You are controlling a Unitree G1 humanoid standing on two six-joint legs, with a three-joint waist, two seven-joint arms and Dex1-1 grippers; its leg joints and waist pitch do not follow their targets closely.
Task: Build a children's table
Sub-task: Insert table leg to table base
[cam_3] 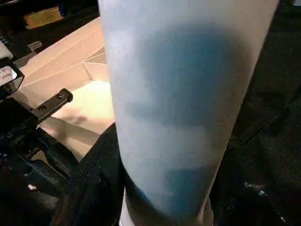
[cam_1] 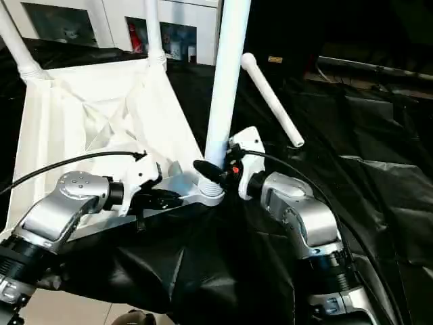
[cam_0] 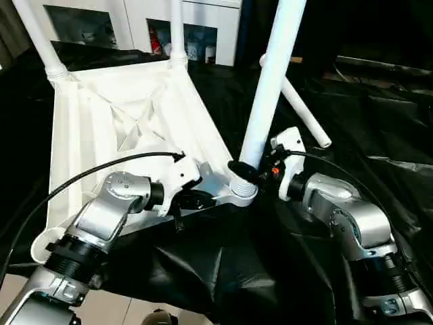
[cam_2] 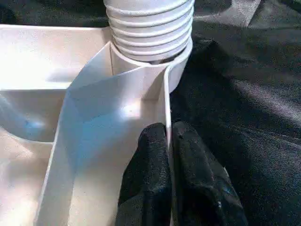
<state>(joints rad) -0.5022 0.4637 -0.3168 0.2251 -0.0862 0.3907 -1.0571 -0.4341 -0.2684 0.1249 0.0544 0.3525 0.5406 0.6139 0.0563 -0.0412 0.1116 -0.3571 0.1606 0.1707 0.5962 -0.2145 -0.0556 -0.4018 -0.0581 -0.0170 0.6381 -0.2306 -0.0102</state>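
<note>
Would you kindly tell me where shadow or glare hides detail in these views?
Right wrist view: a bluish shadow band crosses the white tubular leg, which is soft-edged up close. Left wrist view: bright glare on the white plastic tabletop's rim; black cloth shows sheen.

The tabletop looks like white moulded plastic, smooth with a soft sheen on its ribbed underside, and the legs are smooth white plastic tubes, the near one ending in a ridged collar. Under them lies a black sheet, thin and crinkled, glossy where light catches its folds. The forearms are brushed silver metal with white plastic housings, and the left tool has matt black, faintly textured fingers.
</note>
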